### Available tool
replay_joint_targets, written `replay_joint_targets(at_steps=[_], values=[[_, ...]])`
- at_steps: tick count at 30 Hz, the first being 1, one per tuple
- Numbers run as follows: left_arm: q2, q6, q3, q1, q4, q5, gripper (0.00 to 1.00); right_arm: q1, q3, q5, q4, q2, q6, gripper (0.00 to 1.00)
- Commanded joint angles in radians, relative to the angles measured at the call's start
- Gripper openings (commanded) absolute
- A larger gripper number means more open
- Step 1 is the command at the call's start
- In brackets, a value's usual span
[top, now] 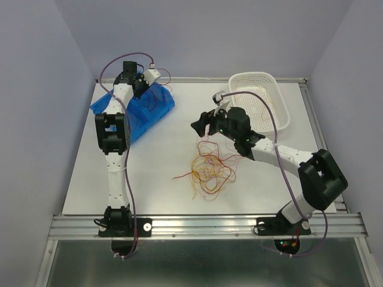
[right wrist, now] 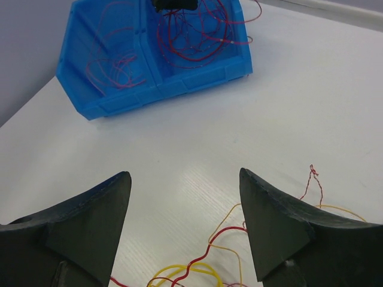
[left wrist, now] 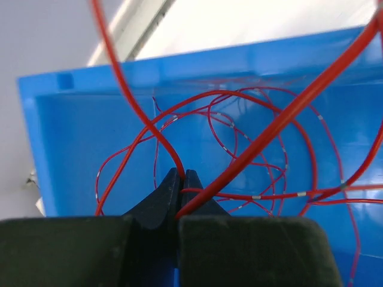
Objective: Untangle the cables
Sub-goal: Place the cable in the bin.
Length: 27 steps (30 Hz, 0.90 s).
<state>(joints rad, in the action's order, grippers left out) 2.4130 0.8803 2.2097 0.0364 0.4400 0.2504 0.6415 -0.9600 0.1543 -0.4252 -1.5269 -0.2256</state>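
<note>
open table between blue bin and cables, basket rear right

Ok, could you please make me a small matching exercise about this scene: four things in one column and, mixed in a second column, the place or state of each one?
Things
1. left hand
2. right hand
3. white plastic mesh basket
4. blue plastic bin

Place or state
a. open, beside the loose tangle of red and yellow wires
b. far right corner of the table
c. shut on a thin red wire
d. far left corner, with red wire loops inside

Pairs: 1-c, 2-a, 3-b, 4-d
</note>
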Motion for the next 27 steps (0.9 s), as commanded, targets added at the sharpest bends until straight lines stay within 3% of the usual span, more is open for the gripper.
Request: replay_joint_targets(at_steps=[1,7,9,10,15,20,27], values=[[0.064,0.028,0.090,-0.004,0.158,-0.057,0.00,-0.006,-0.040,0.011,-0.050,-0.070,-0.012,0.77],[0.074,0.046,0.068,-0.006,0.144,-0.112,0.02,-0.008,-0.071,0.037,-0.060,-0.122,-0.026,0.77],[0.052,0.051,0.044,-0.007,0.118,-0.106,0.16,-0.008,-0.074,0.039,-0.064,-0.127,-0.029,0.76],[0.014,0.051,0.003,-0.012,0.077,-0.083,0.29,-0.009,-0.077,0.042,-0.067,-0.131,-0.031,0.76],[-0.116,0.057,-0.070,-0.013,0.014,-0.014,0.49,-0.009,-0.088,0.050,-0.067,-0.142,-0.032,0.76],[-0.149,0.065,-0.019,-0.013,0.055,-0.006,0.56,-0.011,-0.095,0.045,-0.067,-0.147,-0.032,0.76],[-0.212,0.089,-0.064,-0.013,0.066,-0.016,0.54,-0.034,-0.225,0.092,-0.076,-0.266,-0.052,0.76]])
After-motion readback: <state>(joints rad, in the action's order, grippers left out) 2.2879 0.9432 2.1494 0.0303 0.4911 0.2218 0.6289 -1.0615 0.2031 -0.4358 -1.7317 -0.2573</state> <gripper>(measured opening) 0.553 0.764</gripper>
